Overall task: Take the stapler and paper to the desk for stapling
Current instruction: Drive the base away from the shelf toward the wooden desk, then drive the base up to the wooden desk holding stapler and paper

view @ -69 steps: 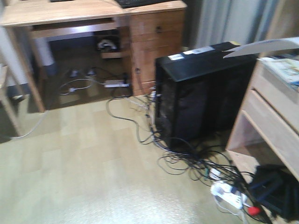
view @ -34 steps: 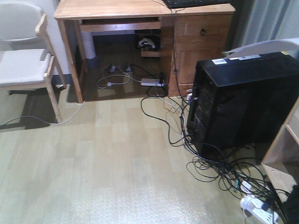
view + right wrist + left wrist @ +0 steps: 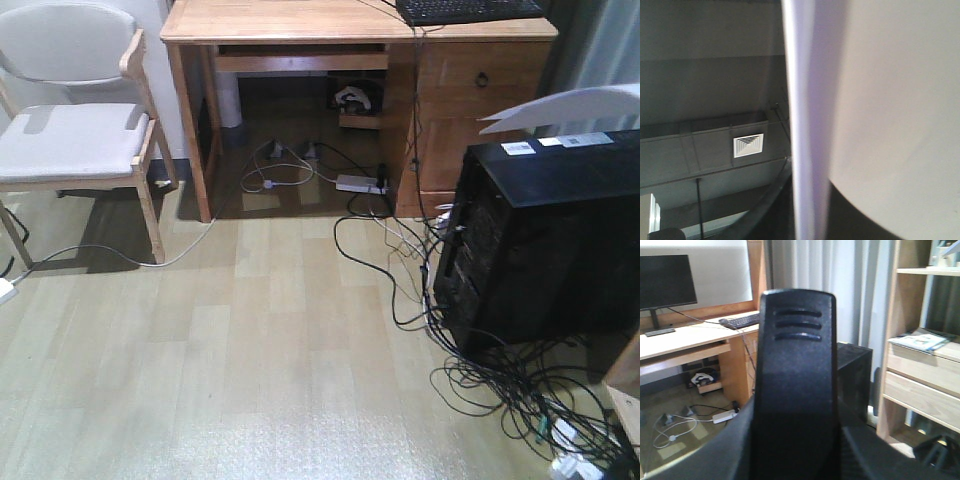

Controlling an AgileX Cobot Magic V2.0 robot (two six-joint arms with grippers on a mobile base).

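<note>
The black stapler fills the middle of the left wrist view, standing upright between the jaws of my left gripper, which is shut on it; its orange patch does not show. The white paper stands edge-on in my right gripper, which is shut on its lower end. In the front view the sheet juts in from the right above a black computer tower. The desk stands at the back, its light top also seen from the left wrist.
A keyboard lies on the desk's right end and a monitor stands to the left of it. A white-seated chair stands left of the desk. The black computer tower and tangled cables crowd the floor at right. Wooden shelves stand beside it.
The front view has swung left: desk and tower have slid rightward in the frame, the chair has come fully into view, and the shelf has left at the right.
</note>
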